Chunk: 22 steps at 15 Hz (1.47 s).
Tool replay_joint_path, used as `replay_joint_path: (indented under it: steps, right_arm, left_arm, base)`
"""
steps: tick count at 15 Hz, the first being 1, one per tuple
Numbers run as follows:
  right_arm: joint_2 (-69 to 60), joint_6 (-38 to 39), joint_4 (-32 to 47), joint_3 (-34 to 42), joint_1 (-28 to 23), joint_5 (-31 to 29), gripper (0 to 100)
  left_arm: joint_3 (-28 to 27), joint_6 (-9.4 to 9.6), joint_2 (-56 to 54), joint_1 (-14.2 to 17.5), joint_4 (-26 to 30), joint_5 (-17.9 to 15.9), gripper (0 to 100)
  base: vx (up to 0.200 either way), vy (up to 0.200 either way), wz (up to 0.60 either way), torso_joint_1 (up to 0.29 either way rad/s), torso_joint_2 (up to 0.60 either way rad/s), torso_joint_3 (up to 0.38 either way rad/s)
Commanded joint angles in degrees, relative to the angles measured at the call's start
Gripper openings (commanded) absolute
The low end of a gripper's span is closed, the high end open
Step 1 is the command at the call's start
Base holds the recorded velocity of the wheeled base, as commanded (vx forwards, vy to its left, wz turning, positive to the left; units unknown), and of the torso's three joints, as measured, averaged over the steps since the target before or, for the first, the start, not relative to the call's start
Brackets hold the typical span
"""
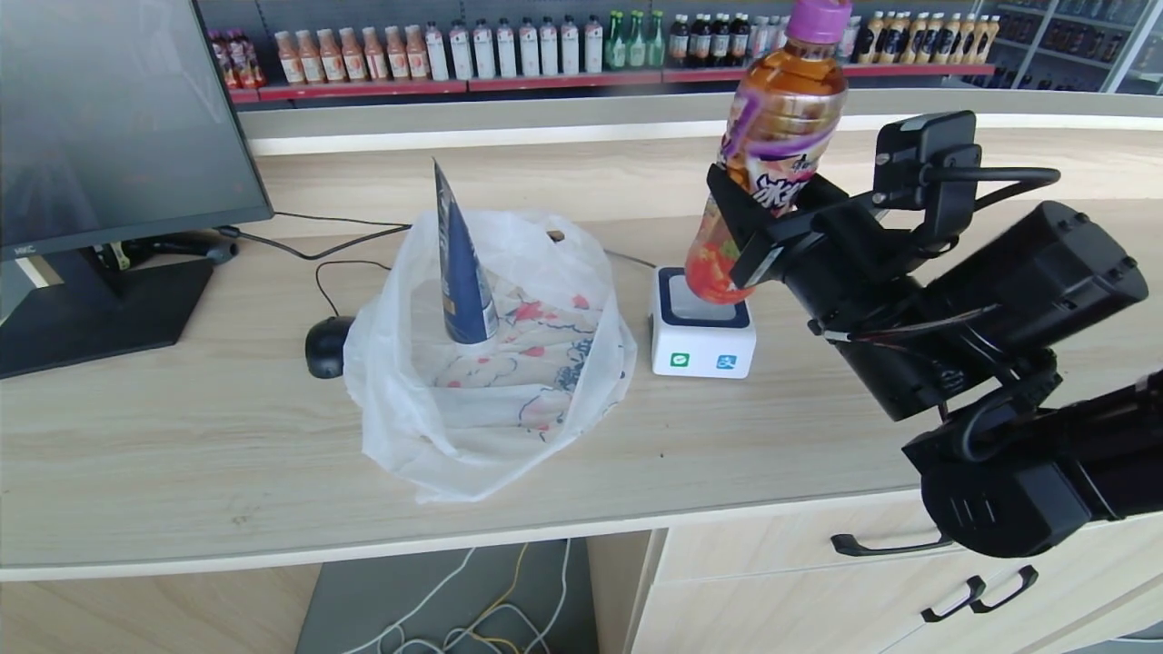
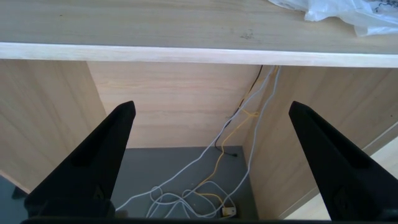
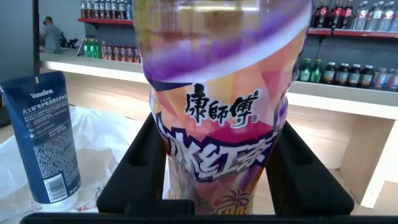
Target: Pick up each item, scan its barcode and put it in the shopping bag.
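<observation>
the right end effector is clenched around the middle of the drink bottle, holding it tilted in the air with its lower end just above the window of the white scanner on the bench. the left end effector hangs released, fingers wide apart, above bench height in front of the bench edge and well away from the work. the likeliest failure here is a missed scan: the label wraps all round the bottle and i cannot tell where the barcode sits, so if it faces away from the window, or is covered by a finger, nothing will read. the bottle looks smooth and full, so turning it in this grip could let it slip down onto the scanner. the move to the shopping bag carries its own risk, as the bag is limp with a sagging rim, and the blue tube stands upright on its cap inside, so a low or hurried pass could snag the plastic or knock the tube over.
</observation>
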Motion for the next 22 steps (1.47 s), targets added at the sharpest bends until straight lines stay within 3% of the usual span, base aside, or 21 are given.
replay_joint_path:
  steps: [1,6,22]
  right_arm:
    - [0.2,0.0,-0.7,0.9,-0.2,0.0,0]
    - [-0.2,0.8,-1.0,2.5,-2.5,0.0,0]
    - [-1.0,2.6,-1.9,5.5,-2.6,-0.2,0]
  left_arm:
    - [0.0,-0.06,0.0,0.0,0.1,0.0,100]
    - [0.0,-0.06,0.0,0.0,0.0,0.0,100]
    - [0.0,0.11,0.0,0.0,0.1,0.0,100]
  base:
    - [0.0,0.0,0.0,0.0,0.0,0.0]
    - [0.0,0.0,0.0,0.0,0.0,0.0]
    - [0.0,0.188,0.0,0.001,0.0,0.003]
